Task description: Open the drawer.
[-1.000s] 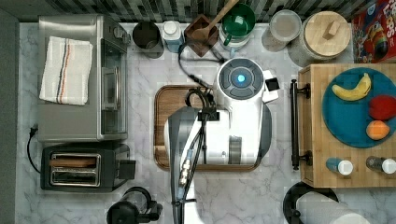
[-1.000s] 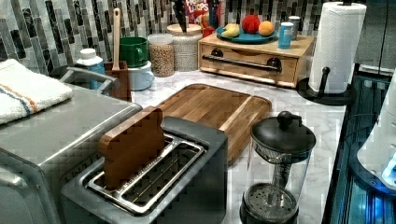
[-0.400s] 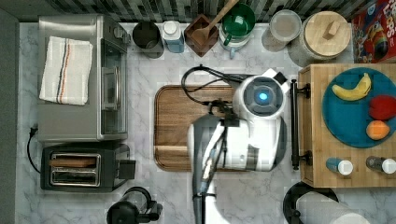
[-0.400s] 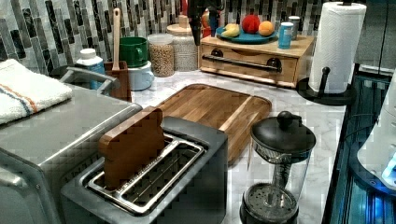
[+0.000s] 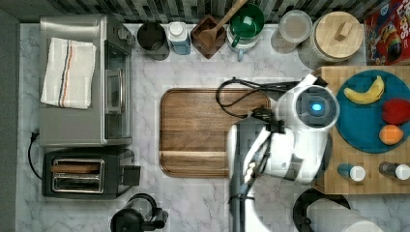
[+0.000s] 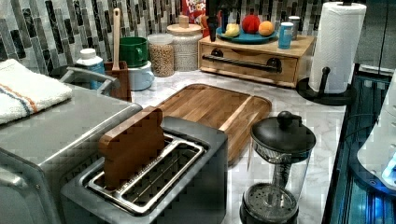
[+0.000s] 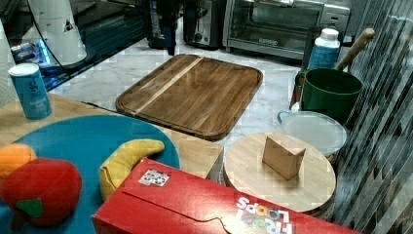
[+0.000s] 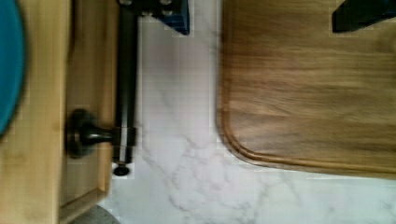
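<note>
The drawer (image 6: 250, 67) is the front of a light wooden box (image 5: 372, 186), shut, with a long black bar handle (image 6: 243, 63) on two mounts. In the wrist view the handle (image 8: 125, 93) runs along the drawer front (image 8: 88, 70), one mount (image 8: 86, 135) near its end. My gripper (image 8: 261, 18) is open wide: one finger (image 8: 159, 11) sits right over the handle bar, the other finger (image 8: 364, 14) hangs over the brown tray (image 8: 317, 84). In the left view the gripper (image 6: 218, 23) hangs at the box's left end. In the top view my white arm (image 5: 309, 111) covers the drawer front.
A teal plate (image 5: 367, 111) with toy fruit and two shakers stands on the box. A paper towel roll (image 6: 341, 46) is beside it. Jars, a green mug (image 5: 246, 21) and a cereal box (image 7: 195, 204) line the wall. Toaster oven (image 5: 87, 82), toaster (image 5: 82, 171), French press (image 6: 278, 168).
My arm has swung from over the brown tray toward the top view's right, up to the wooden box. In the left view the gripper has shifted right toward the box.
</note>
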Tool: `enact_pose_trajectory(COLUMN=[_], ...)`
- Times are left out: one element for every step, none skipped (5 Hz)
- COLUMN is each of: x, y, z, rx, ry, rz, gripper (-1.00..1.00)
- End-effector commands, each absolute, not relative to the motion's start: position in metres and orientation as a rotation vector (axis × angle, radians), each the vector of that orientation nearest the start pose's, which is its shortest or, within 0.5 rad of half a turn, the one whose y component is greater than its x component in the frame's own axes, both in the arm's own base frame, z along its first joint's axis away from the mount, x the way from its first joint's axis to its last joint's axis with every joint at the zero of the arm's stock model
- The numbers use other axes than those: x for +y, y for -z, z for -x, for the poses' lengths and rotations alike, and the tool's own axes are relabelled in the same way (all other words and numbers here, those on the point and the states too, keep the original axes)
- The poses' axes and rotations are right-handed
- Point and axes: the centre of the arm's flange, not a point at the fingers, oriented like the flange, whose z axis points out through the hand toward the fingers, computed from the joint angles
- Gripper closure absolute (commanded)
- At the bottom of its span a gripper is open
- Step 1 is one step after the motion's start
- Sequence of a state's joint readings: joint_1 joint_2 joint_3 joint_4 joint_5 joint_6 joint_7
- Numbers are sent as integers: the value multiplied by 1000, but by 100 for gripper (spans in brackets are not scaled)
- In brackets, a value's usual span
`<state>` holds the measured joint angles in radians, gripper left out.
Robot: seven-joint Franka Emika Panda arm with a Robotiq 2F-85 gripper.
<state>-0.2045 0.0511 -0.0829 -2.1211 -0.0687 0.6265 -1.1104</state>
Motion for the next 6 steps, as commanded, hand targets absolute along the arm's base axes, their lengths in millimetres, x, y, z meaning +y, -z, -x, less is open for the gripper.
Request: enact_pose_trajectory(x=[-223,-218,-214,-215,-205,-197], y=[-387,-377,-366,-351,-344,-340], z=[-543,-535,-529,-523,-517,-514], rx=[-63,-21,-9,6,46,76], ry=[112,144,159,207,244,264], rz=[3233,3251,3264,3248,3249,3243], gripper=[-100,-100,-100,-100,-100,-100])
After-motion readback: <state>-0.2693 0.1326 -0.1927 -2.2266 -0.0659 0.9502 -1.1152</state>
